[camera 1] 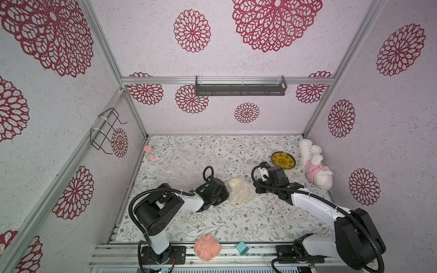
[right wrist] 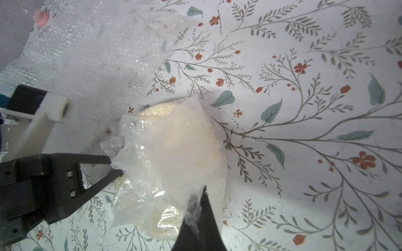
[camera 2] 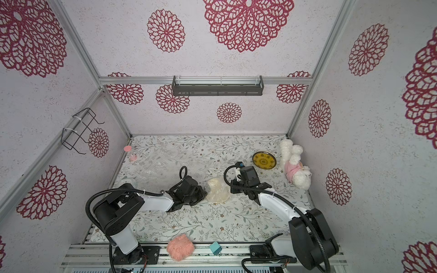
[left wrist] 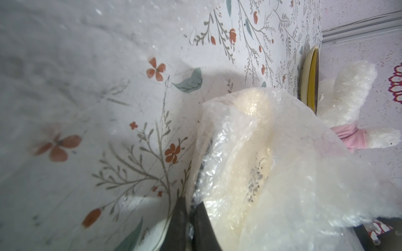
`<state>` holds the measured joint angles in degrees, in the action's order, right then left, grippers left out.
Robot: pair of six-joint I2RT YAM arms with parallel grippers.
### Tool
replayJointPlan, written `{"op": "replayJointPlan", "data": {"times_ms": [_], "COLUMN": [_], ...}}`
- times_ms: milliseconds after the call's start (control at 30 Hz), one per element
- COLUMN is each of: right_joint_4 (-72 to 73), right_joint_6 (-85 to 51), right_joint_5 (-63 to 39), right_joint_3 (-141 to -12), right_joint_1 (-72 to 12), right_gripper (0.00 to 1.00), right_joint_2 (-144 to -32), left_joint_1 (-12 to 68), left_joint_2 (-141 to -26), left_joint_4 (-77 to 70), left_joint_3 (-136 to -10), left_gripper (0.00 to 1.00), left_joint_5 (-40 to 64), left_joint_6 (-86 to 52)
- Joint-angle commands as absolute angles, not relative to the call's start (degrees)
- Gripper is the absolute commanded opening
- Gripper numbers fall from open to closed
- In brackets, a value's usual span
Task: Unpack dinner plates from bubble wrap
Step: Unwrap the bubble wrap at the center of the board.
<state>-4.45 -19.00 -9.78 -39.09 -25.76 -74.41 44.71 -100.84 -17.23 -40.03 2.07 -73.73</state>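
A pale cream dinner plate (camera 1: 240, 190) (camera 2: 217, 190) lies mid-table, still bundled in crinkly bubble wrap (right wrist: 171, 152). My left gripper (camera 1: 227, 192) (left wrist: 191, 208) is shut on the wrap's edge at the bundle's left side. It also shows in the right wrist view as the left gripper (right wrist: 115, 166) pinching the film. My right gripper (camera 1: 256, 186) (right wrist: 201, 195) is shut on the wrap at the bundle's right side. A dark motif on the plate (left wrist: 255, 173) shows through the film. A bare yellow dinner plate (camera 1: 283, 160) (left wrist: 312, 82) lies at the back right.
A loose sheet of bubble wrap (camera 1: 179, 170) (right wrist: 87, 54) is spread at the back left. A round clock (camera 1: 147, 184) and a pink hourglass (camera 1: 149, 152) stand by the left wall. A white plush toy (camera 1: 314, 165) lies beside the yellow plate. A pink yarn ball (camera 1: 207, 247) and a teal cube (camera 1: 242, 248) sit on the front rail.
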Motion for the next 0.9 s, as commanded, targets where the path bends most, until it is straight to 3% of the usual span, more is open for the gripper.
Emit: {"op": "replayJointPlan", "data": {"times_ms": [0,567,867], "right_joint_4": [-3.05,-3.4,-4.02], "right_joint_6": [-19.91,-20.64,-22.58], "right_joint_5": [-10.28,-10.93,-11.27], "right_joint_3": [-38.87,-36.83,-34.95], "right_joint_1": [-24.47,-21.21,-17.39], "right_gripper": [0.0,0.0,0.08], "right_joint_2": [-72.25,-70.85,-70.53], "left_joint_1": [45.35,45.4,45.43], "left_joint_2": [-100.11,-100.02,-99.71], "left_joint_4": [-14.82,-14.61,-13.54], "left_joint_3": [-39.18,-39.29,-40.17], "left_gripper": [0.01,0.01,0.01], "left_joint_5": [1.12,1.09,1.03], "left_joint_6": [-73.3,-73.13,-72.2]}}
